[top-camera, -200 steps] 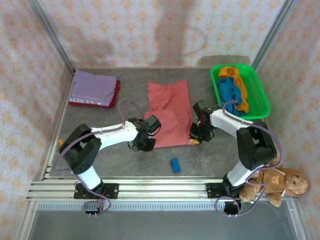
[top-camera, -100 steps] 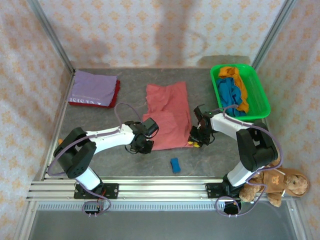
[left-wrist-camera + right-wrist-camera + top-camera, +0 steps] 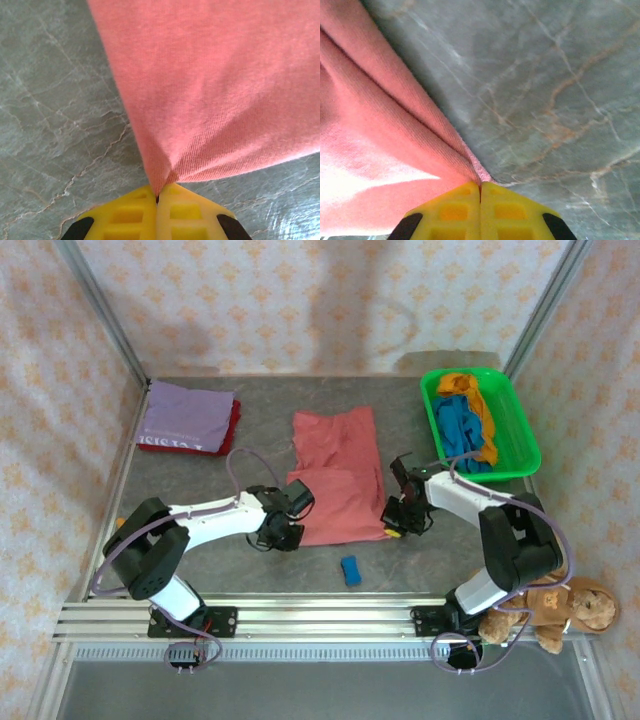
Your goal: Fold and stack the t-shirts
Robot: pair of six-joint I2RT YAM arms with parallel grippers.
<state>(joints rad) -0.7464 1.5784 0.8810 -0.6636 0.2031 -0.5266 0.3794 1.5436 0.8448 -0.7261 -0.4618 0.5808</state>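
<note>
The salmon-pink t-shirt (image 3: 338,465), spread mid-table, is pinched at its near corners by the closed left gripper (image 3: 157,200) and closed right gripper (image 3: 480,192). Either thin bite could be lost under uneven pulling, skewing the fold. Five shirts are counted: this one, a lilac t-shirt (image 3: 185,414) on a dark red t-shirt (image 3: 233,426) far left, a blue t-shirt (image 3: 462,426) and an orange t-shirt (image 3: 460,383) in one green tray (image 3: 510,473) far right.
</note>
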